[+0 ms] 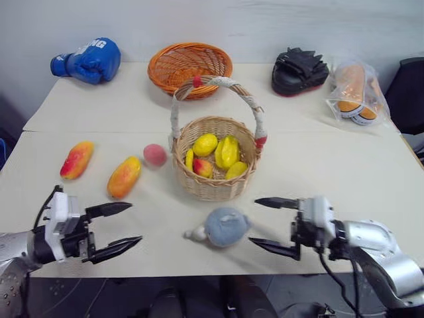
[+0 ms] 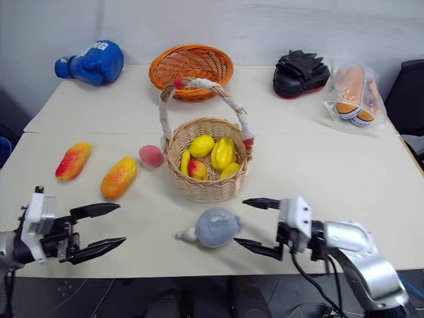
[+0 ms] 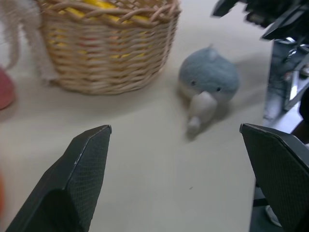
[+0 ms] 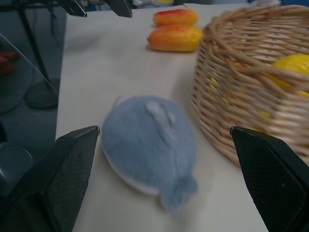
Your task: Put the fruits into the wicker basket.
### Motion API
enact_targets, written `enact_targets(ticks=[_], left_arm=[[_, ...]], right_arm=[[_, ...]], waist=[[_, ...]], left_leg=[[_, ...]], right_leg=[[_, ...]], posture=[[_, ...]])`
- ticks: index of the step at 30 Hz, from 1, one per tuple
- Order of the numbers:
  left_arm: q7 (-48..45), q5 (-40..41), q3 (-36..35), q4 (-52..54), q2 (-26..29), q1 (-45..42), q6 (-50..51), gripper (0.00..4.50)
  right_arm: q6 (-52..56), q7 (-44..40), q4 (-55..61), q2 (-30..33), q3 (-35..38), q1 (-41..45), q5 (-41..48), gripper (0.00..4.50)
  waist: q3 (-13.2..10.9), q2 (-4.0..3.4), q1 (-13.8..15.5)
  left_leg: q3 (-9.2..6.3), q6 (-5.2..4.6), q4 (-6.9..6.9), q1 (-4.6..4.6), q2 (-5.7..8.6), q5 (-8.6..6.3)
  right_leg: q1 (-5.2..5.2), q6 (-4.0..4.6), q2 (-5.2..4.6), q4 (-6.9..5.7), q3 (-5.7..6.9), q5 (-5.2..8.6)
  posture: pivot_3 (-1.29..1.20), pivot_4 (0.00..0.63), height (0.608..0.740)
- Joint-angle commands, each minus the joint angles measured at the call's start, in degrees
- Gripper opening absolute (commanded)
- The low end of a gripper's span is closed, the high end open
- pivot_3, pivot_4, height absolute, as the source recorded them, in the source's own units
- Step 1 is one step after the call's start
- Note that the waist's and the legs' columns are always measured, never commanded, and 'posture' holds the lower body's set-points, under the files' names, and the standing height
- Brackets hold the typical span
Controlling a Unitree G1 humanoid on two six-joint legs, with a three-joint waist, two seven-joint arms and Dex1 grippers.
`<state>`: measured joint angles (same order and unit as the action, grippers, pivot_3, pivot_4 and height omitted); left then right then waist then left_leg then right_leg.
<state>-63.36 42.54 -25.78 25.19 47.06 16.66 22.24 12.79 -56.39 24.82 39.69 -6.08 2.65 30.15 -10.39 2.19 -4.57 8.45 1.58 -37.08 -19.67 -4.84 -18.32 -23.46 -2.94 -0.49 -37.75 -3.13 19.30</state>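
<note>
Two orange-yellow mango-like fruits (image 1: pixel 77 159) (image 1: pixel 124 177) lie on the table left of the wicker basket (image 1: pixel 213 189). A small pink peach (image 1: pixel 155 154) rests close to the basket's left side. Several yellow fruits sit inside the basket, under its tall white-wrapped handle (image 1: pixel 250 101). My left gripper (image 1: pixel 134 223) hovers open and empty near the front edge, just in front of the nearer mango. My right gripper (image 1: pixel 254 221) is open too, pointing left at a grey-blue plush toy (image 1: pixel 225 226) that lies in front of the basket. The right wrist view shows the plush toy (image 4: pixel 147 145) close between its fingers.
A blue boxing glove (image 1: pixel 89 61), a shallow orange woven bowl (image 1: pixel 189 67), a black padded mitt (image 1: pixel 299 70) and a bagged orange item (image 1: pixel 354 93) line the back of the table. The table's front edge runs just below both grippers.
</note>
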Motion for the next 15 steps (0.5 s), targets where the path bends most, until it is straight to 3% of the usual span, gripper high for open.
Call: enact_targets(ticks=[1,10,13,15], left_arm=[[0.02,0.59,2.18,4.26,-0.78,-0.96,-0.70,4.50],[0.70,-0.66,4.60,4.84,-1.08,-1.80,-0.41,4.50],[0.74,-0.26,5.49,5.03,-1.34,-1.83,-0.02,4.50],[0.86,0.08,6.20,4.97,-1.49,-2.24,0.34,4.50]], right_arm=[[4.31,0.92,-1.66,-2.70,-5.39,5.29,-2.66,4.47],[6.32,-6.03,-10.26,-4.49,-13.48,12.76,-7.46,4.47],[7.32,-6.55,-11.11,-5.01,-12.76,13.18,-7.16,4.47],[8.47,-6.84,-10.36,-5.74,-10.68,12.90,-4.44,4.09]], waist=[[0.00,0.00,-0.07],[0.00,0.00,-0.13],[0.01,0.01,-0.17],[0.01,0.01,-0.18]], left_leg=[[0.01,0.10,-0.03,-0.04,0.00,0.06],[0.02,0.14,-0.15,-0.24,0.00,0.09],[0.02,0.14,-0.15,-0.23,0.00,0.09],[0.02,0.14,-0.14,-0.23,0.00,0.09]], right_leg=[[-0.02,0.00,0.00,0.01,0.00,0.00],[-0.16,-0.02,0.03,0.06,-0.01,0.00],[-0.16,-0.02,0.03,0.05,-0.01,0.00],[-0.16,-0.03,0.03,0.05,-0.01,-0.01]], posture=[[0.00,0.150,0.740],[0.00,0.150,0.740],[0.00,0.150,0.740],[0.00,0.150,0.740]])
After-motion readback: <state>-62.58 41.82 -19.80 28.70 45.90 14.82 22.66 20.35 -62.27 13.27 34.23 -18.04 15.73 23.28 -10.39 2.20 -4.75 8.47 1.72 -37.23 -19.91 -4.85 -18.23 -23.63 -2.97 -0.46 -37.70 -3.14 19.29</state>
